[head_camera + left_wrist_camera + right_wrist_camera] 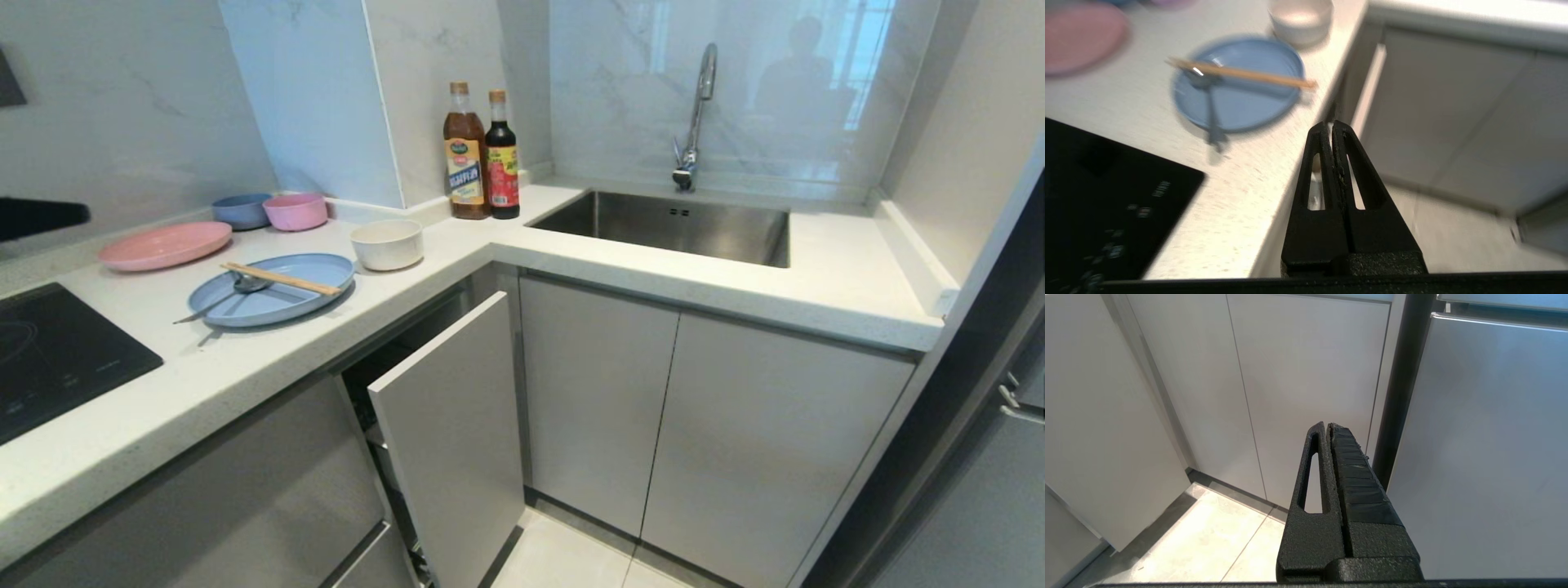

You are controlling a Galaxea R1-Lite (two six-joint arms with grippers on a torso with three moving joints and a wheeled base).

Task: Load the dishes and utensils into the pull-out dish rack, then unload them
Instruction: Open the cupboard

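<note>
Light-blue plate (pixel 273 290) carries chopsticks (pixel 280 278), spoon (pixel 237 287); cream bowl (pixel 387 243) beside; both grippers' jaws clenched, empty

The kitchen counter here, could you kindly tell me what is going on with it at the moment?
Nothing is being handled yet. The blue plate lies on the counter with the chopsticks and spoon across it, the white bowl beside it. Below, the pull-out rack's front panel stands partly out. The left gripper, shut and empty, hangs by the counter edge near the plate; the right gripper, also shut, is parked low before the cabinets.
</note>
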